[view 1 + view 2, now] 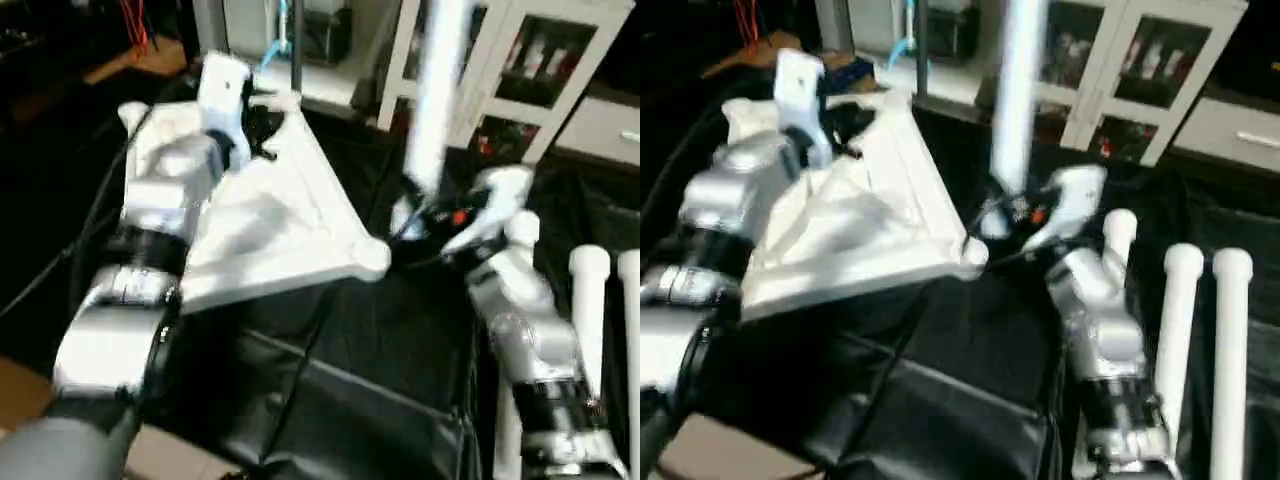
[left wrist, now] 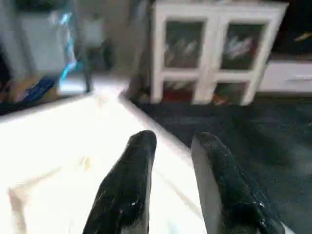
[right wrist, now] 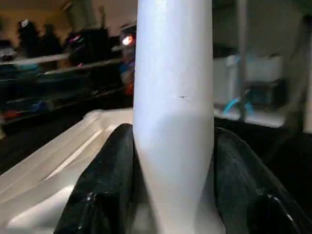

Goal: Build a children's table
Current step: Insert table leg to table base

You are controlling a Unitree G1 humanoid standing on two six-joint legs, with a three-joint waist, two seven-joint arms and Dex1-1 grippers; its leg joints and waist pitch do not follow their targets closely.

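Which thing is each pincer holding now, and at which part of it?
The right pincer grips a white leg near its lower end; the leg stands upright. The left pincer holds nothing: its fingers stand apart above the tabletop.

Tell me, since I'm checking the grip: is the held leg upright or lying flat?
Upright. The leg rises steeply from between the right gripper fingers clamping it.
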